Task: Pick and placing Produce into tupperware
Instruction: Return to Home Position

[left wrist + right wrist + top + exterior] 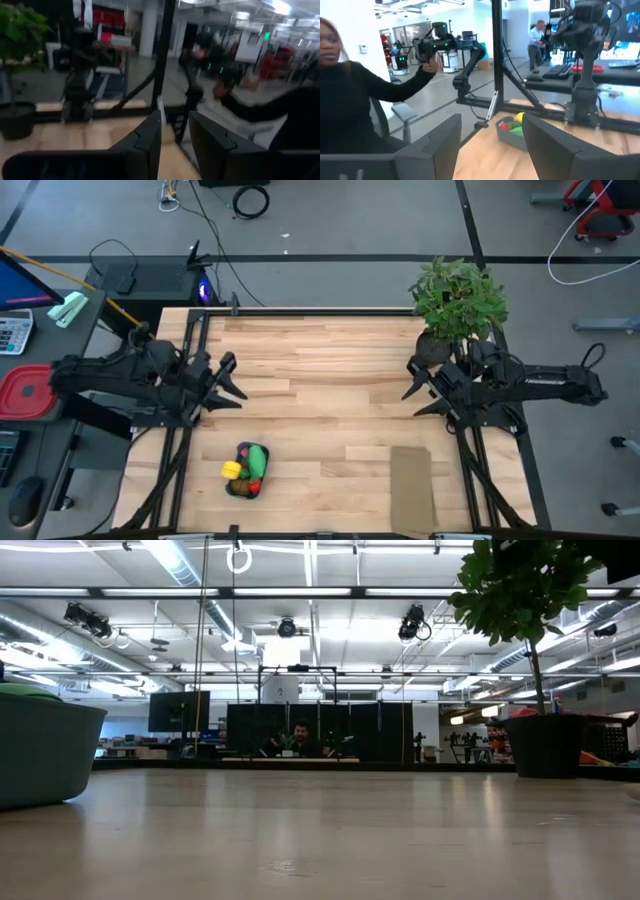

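Left hand [231, 383] hangs empty over the worktop's [320, 395] left edge, its two fingers slightly apart and pointing inward toward the middle. The right hand [412, 388] mirrors it at the right edge, about half open and holding nothing; its wrist view shows wood and the distant tupperware between its fingers [546, 145]. Both arms are folded close to their own frames. That fits a parked pose, leaving the middle of the worktop free to reach and to see.

Outward from the left hand, toward the worktop's edge nearest the low camera and closer to the left corner than the right, stands the tupperware [238, 490]. The produce [252, 465] is heaped inside it: a yellow piece against one wall, green on top, red at the end. In the low view a green piece crowns above its rim. No piece shows outside it, so I judge the sorting done and only the return to rest left to finish.

A potted plant [458, 300] stands at the far right corner, just behind the right arm. A flat cardboard sheet [412, 488] lies near the opposite right corner, well apart from the tupperware. Beyond the worktop's left edge a red container [25, 395] sits on a side desk, and a person [350, 105] in dark sleeves shows in the right wrist view.
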`<state>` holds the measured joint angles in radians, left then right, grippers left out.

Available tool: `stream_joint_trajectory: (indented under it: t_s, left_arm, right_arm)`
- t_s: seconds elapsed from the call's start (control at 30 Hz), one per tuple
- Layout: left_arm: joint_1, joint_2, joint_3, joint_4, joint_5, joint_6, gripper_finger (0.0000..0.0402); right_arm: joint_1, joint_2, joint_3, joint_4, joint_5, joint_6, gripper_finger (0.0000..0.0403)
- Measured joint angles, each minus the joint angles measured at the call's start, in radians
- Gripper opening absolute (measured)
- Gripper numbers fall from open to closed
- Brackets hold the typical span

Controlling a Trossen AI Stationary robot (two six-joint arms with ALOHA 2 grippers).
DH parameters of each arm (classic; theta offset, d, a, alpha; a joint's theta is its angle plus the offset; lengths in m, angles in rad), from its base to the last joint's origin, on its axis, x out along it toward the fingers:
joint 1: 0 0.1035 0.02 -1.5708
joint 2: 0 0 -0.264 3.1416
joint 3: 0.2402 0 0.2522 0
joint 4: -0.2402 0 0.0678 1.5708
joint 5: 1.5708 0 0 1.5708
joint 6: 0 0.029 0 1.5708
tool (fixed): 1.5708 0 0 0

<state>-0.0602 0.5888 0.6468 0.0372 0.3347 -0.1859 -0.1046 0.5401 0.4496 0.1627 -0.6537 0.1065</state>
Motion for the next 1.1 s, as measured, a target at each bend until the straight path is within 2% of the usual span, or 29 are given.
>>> stream_joint_trajectory:
  t_s: [0.07, 0.17, 0.33, 0.4, 0.5, 0.63, 0.77, 0.93, 1.1]
  left_arm:
    - [-0.012, 0.008, -0.014, -0.023, -0.001, 0.025, 0.0107]
    - [-0.028, 0.014, -0.097, 0.008, -0.001, 0.025, 0.0107]
    - [-0.044, 0.036, -0.259, 0.152, -0.06, -0.102, 0.0107]
    - [-0.045, 0.043, -0.303, 0.153, -0.064, -0.174, 0.0107]
    - [-0.044, 0.048, -0.37, 0.166, -0.08, -0.194, 0.0107]
    - [-0.044, 0.053, -0.478, 0.323, -0.149, -0.125, 0.0107]
    - [-0.044, 0.05, -0.578, 0.491, -0.146, -0.122, 0.0107]
    - [-0.045, 0.052, -0.638, 0.469, -0.102, -0.179, 0.0107]
    - [-0.045, 0.052, -0.638, 0.441, -0.104, -0.187, 0.0107]
  right_arm:
    - [-0.004, -0.007, 0.0, -0.005, 0.001, -0.008, 0.0219]
    - [-0.005, -0.007, -0.014, -0.007, 0.018, -0.011, 0.0219]
    - [-0.005, -0.005, -0.097, -0.015, 0.143, 0.009, 0.0219]
    - [-0.005, -0.005, -0.121, -0.015, 0.164, 0.025, 0.0219]
    - [-0.005, -0.007, -0.152, 0.003, 0.166, -0.011, 0.0219]
    - [-0.005, -0.006, -0.242, 0.16, 0.166, 0.012, 0.0219]
    - [-0.005, -0.007, -0.348, 0.3, 0.166, 0.083, 0.022]
    - [-0.004, -0.007, -0.438, 0.405, 0.191, 0.163, 0.022]
    - [-0.004, -0.005, -0.438, 0.371, 0.219, 0.168, 0.022]
